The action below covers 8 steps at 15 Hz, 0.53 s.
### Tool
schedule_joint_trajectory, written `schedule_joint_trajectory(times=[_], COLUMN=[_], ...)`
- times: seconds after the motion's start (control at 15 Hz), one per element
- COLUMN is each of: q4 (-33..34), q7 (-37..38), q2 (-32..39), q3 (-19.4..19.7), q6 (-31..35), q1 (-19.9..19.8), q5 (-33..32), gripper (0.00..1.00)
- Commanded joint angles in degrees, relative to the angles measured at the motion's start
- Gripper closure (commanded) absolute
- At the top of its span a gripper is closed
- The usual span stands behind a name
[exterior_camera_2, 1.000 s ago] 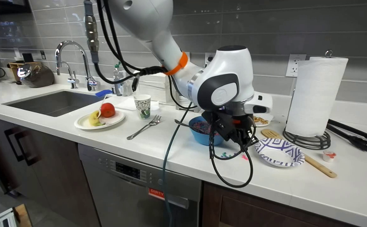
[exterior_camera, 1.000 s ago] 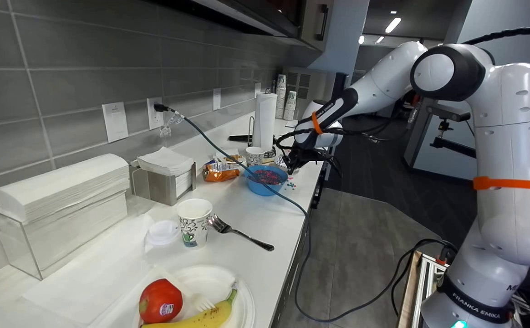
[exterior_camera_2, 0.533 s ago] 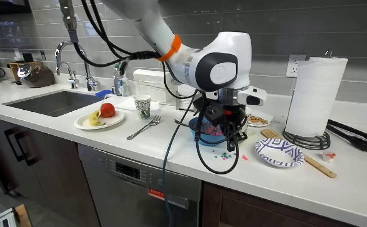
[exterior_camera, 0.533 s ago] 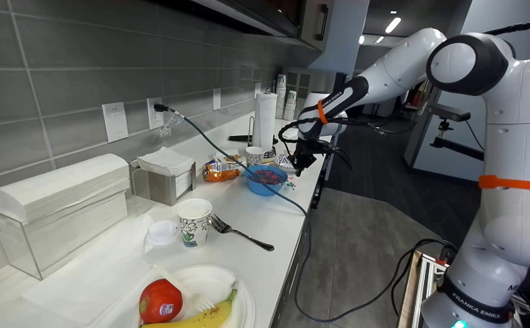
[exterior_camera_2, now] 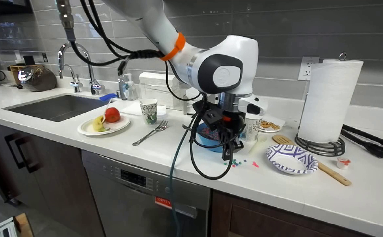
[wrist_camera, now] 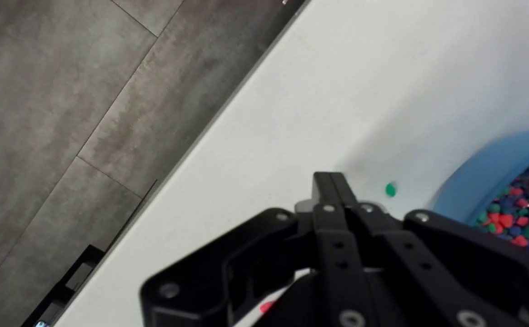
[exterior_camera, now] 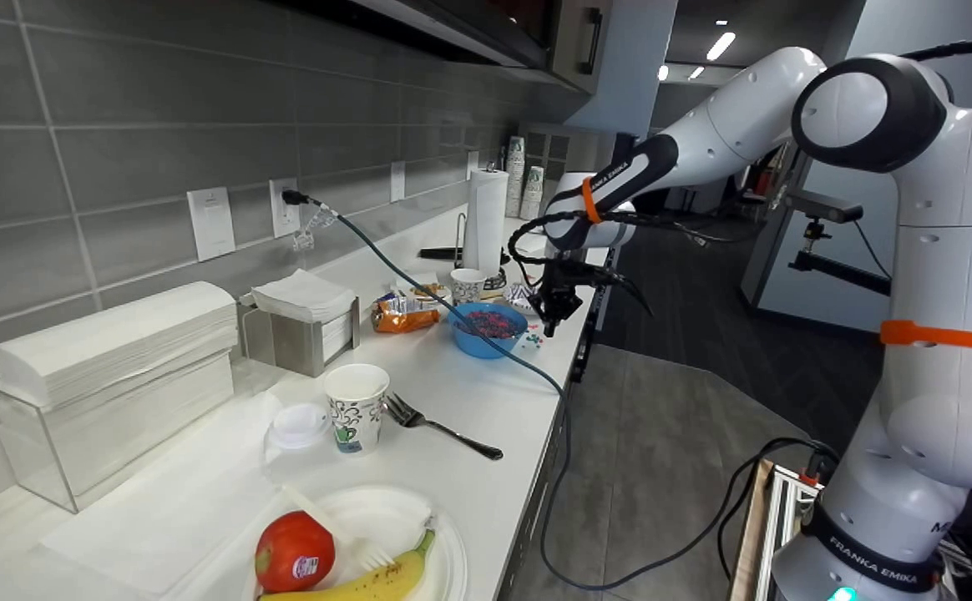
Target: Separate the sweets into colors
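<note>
The blue bowl (exterior_camera: 478,344) holds many small mixed sweets (wrist_camera: 523,222) in red, green and blue. It also shows in the wrist view (wrist_camera: 491,170) at the right. Several loose sweets (exterior_camera_2: 234,163) lie on the counter in front of it, with pink ones (exterior_camera_2: 255,164) apart to the right. In the wrist view, one green sweet (wrist_camera: 391,189) lies between the fingertips and the bowl; a pink sweet (wrist_camera: 266,306) is partly hidden behind the gripper. My gripper (wrist_camera: 332,179) is shut, fingertips together with nothing seen between them, pointing down above the counter beside the bowl and loose sweets.
A purple-patterned paper bowl (exterior_camera_2: 290,161) rests over a wooden spatula (exterior_camera_2: 334,174). A paper cup (exterior_camera_2: 252,126) and a plate of snacks (exterior_camera_2: 270,130) stand behind. A spoon handle (exterior_camera_2: 188,127) sticks out of the blue bowl. A cable (exterior_camera: 528,363) crosses the bowl and counter edge.
My gripper has moved away from the patterned bowl, toward the front of the blue bowl, and tilted more downright. The loose sweets it covered now show more. The objects have not moved.
</note>
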<state>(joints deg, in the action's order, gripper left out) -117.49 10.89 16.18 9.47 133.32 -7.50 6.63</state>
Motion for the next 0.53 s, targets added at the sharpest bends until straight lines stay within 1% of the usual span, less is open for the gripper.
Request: schedule_joint_trajectory(times=[0.0,0.47], q4=[-1.5,-2.0], q7=[-1.3,-3.6], q2=[0.0,1.1], q3=[-0.7,-1.0], q6=[1.8,7.2], q1=[-0.9,-1.9], q5=[1.8,3.9], gripper=[1.00,1.00])
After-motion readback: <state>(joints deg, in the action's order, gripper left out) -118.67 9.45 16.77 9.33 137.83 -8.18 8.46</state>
